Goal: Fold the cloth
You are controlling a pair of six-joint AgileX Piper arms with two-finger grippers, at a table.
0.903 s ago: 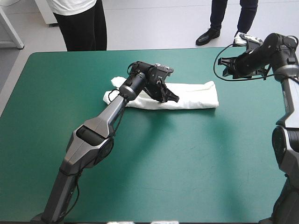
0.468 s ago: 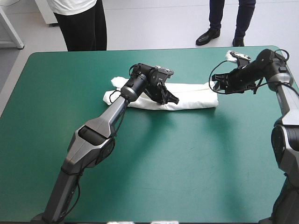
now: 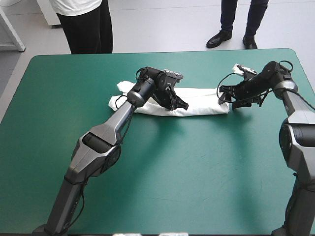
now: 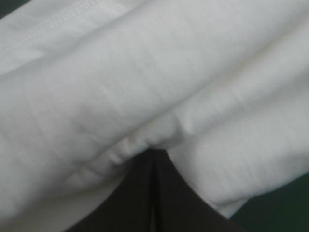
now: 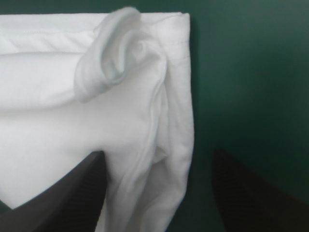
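1. Cloth position: the T-shirt lies as a long folded band across the far middle of the teal-green cover, running left to right and well clear of every table edge.
2. The left gripper sits on the band near its middle. In its wrist view the black fingers meet in one pointed arch, and the fabric puckers right at the tip. I judge they are only pressing down on the T-shirt, with no fold held between them.
3. The right gripper is low at the band's right end. Its fingers stand wide apart with the stitched end of the T-shirt between them and nothing clamped yet.
4. A loose curl of fabric stands up from the top layer at that end.
5. Risk: if the right fingers come together where they are, they may catch only the curl or the top layer. The lower layers would then drop away on the lift and the band would open up.
6. Risk: one right finger is over bare cover beside the hem. Too shallow a reach could nip only the hem's edge, and that grip would probably slip.
7. Risk: if the right end is carried over while the left fingers still press down, the band could be dragged askew and the next fold would land crooked.
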